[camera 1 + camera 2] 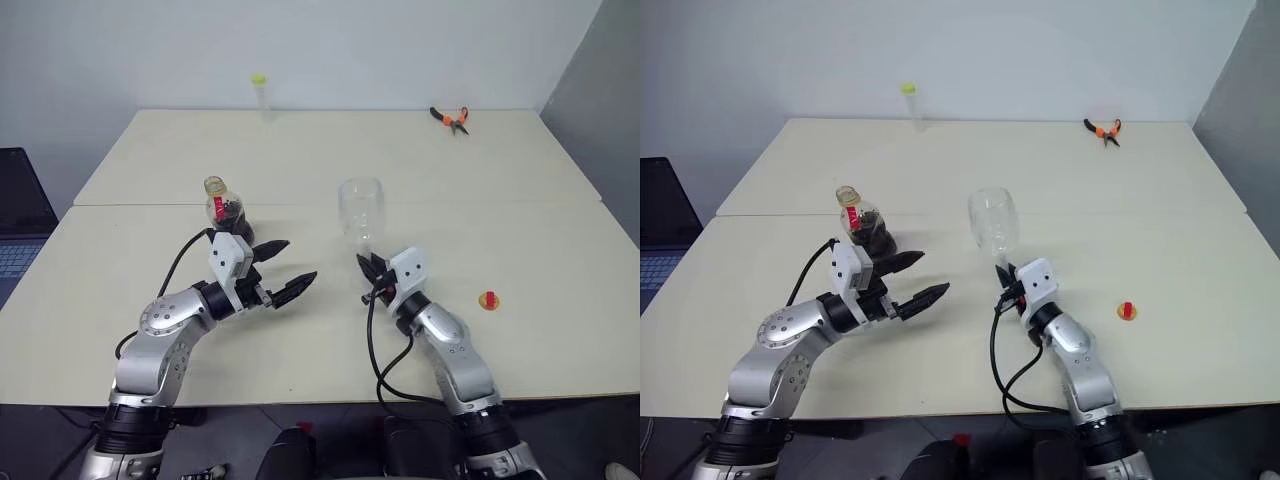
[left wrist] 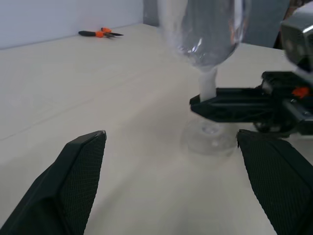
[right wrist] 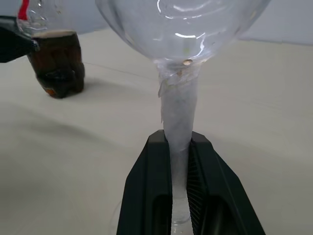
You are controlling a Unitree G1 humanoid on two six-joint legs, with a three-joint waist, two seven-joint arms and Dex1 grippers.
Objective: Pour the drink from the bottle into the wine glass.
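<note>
The bottle (image 1: 222,208) stands upright on the table with no cap on its mouth, and the dark drink (image 3: 58,66) fills its lower part. My left gripper (image 1: 300,260) is open, level, just in front and to the right of the bottle, with nothing between its fingers. The clear wine glass (image 1: 361,212) stands upright at the table's middle, and no dark liquid shows in its bowl. My right gripper (image 3: 180,147) is shut on the glass's thin stem, just above the round foot (image 2: 208,139).
A small red and yellow piece (image 1: 489,300) lies to the right of my right arm. Orange-handled pliers (image 1: 451,118) lie at the far right. A thin tube with a yellow-green cap (image 1: 260,95) stands at the far edge. A laptop (image 1: 20,220) sits off the table's left.
</note>
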